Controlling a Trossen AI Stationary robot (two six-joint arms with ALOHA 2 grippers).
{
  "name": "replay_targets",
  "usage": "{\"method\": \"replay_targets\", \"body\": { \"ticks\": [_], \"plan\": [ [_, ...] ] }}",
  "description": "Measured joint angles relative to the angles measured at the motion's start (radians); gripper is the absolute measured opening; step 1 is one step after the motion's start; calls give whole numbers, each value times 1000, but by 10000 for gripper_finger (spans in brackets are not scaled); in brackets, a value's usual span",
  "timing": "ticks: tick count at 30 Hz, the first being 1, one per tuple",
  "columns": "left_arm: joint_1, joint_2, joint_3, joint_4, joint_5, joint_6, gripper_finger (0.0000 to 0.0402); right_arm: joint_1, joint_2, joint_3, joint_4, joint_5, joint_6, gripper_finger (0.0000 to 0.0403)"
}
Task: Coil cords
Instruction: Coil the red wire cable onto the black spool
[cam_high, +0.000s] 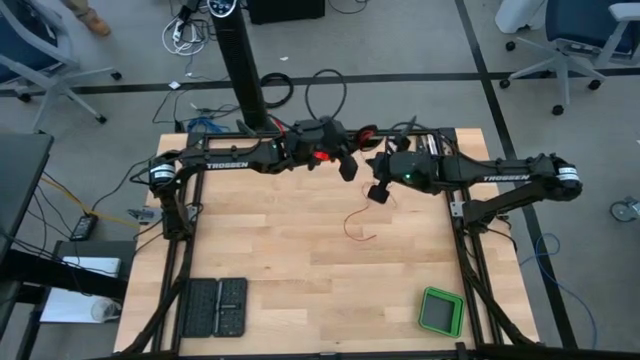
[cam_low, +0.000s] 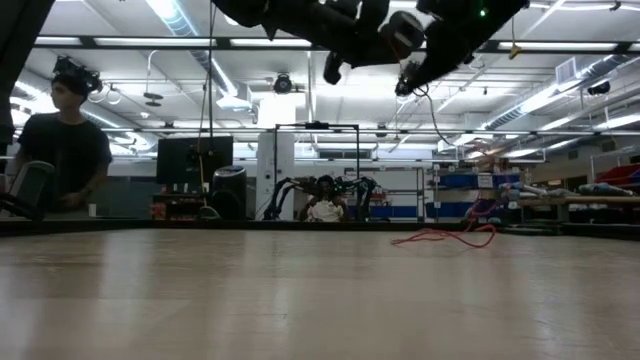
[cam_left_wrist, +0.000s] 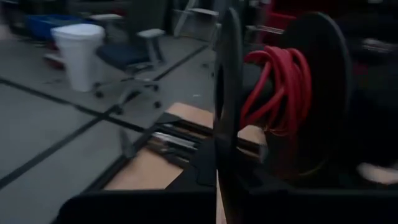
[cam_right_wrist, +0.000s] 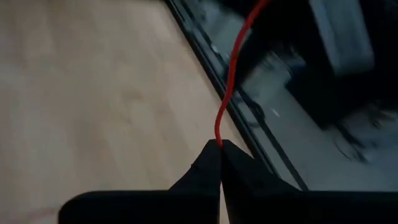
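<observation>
Pale wooden worktop, plank-grained, framed by dark metal rails along its left and right edges. Wide bare stretch across the middle and lower centre of the high view. Near the lower left edge, a flat black ribbed tray; near the lower right corner, a small green square box with rounded corners.

Both arms raised over the upper centre of the high view, close together. Left end effector pressed together, carrying a black two-flanged spool with glossy red turns wound on its hub. Right end effector just right of it, fingers closed to a point and pinching the thin red-orange cord, which rises taut from the tips in the right wrist view.

Loose remainder of the cord lying in slack loops on the worktop, right of centre in the high view, low and string-like at centre right in the low view.

Beyond the far edge in the low view, a person at far left.
</observation>
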Motion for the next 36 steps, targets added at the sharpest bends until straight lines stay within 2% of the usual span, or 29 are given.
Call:
{"method": "replay_targets", "body": {
  "ticks": [4, 7, 10, 13, 16, 19, 21, 25, 28, 33, 36],
  "plan": [
    [0, 1, 0, -46, 66, 10, 5, -16, -9, 1, -113, 125, 18, 0],
    [0, 2, 0, -122, 72, 50, 5, -23, -19, 1, -165, 206, 17, 0],
    [1, 2, 0, -205, 58, 76, 5, -24, -36, 1, -159, 298, -8, 0],
    [1, 2, 2, -272, 18, 104, 5, -23, -44, 1, -82, 359, -81, 0],
    [1, -1, 4, -309, 3, 127, 5, -23, -48, 0, 66, 361, -189, 0],
    [0, -2, 4, -319, 2, 132, 5, -23, -49, -1, 211, 308, -289, 0],
    [0, -2, 4, -326, 3, 139, 5, -19, -49, -1, 244, 275, -320, 0],
    [-4, -17, 0, -337, -7, 196, 5, -18, -49, -1, 172, 251, -325, 5],
    [-12, -25, 0, -327, -57, 264, 5, -15, -49, -1, 147, 250, -301, 20],
    [-30, -25, -1, -326, -184, 388, 5, 27, -49, 0, 128, 246, -273, 65],
    [-41, -25, -1, -322, -225, 441, 3, 68, -54, 1, 38, 237, -199, 94]
  ]
}}
